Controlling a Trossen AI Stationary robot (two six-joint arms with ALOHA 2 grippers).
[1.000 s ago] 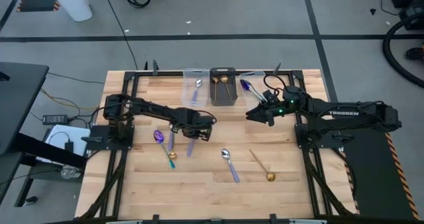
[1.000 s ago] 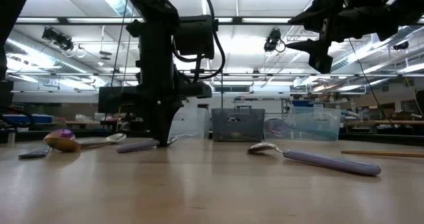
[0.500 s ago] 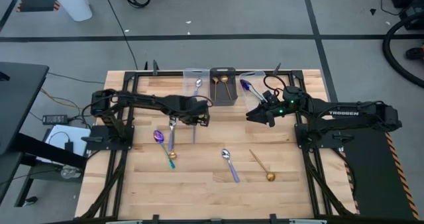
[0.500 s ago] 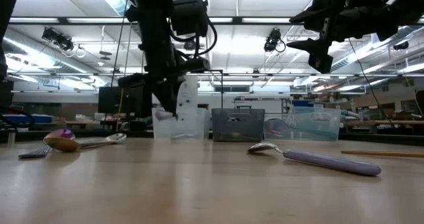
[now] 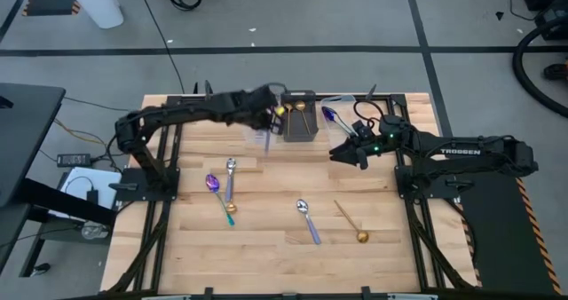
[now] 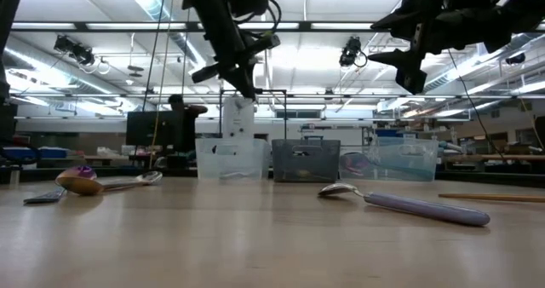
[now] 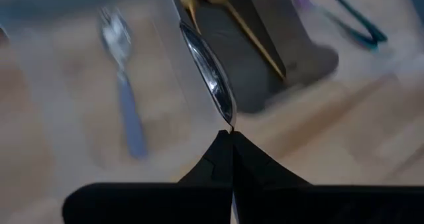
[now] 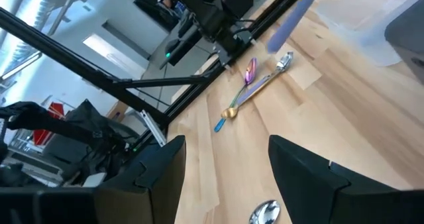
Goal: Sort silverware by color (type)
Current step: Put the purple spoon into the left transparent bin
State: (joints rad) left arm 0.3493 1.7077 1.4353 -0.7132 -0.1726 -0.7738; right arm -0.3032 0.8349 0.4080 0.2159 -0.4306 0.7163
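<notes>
Left wrist view: the left gripper (image 7: 231, 141) is seen clenched on a silver spoon with a lilac handle (image 7: 209, 75), gripped close to the neck, its bowl pointing out over the clear left bin (image 7: 73, 118) and the dark middle bin (image 7: 265, 58). 1 silver spoon already in the clear bin (image 7: 122, 98) is visible, and gold spoons (image 7: 225, 12) lie in the dark bin. In the high view the left gripper (image 5: 269, 118) is placed above the back edge of the table, between those 2 bins, with the lilac handle hanging down.

The main risk is judged to be a release over the wrong compartment: the bowl is lined up near the wall shared by the 2 bins, so the spoon could be dropped among the gold ones or be caught on the rim. A pinch so near the neck could also let the spoon swing or slip.

The right gripper (image 5: 342, 153) is held released beside the clear right bin (image 5: 335, 112), grasping nothing. 5 spoons remain on the table (image 5: 266, 247).
</notes>
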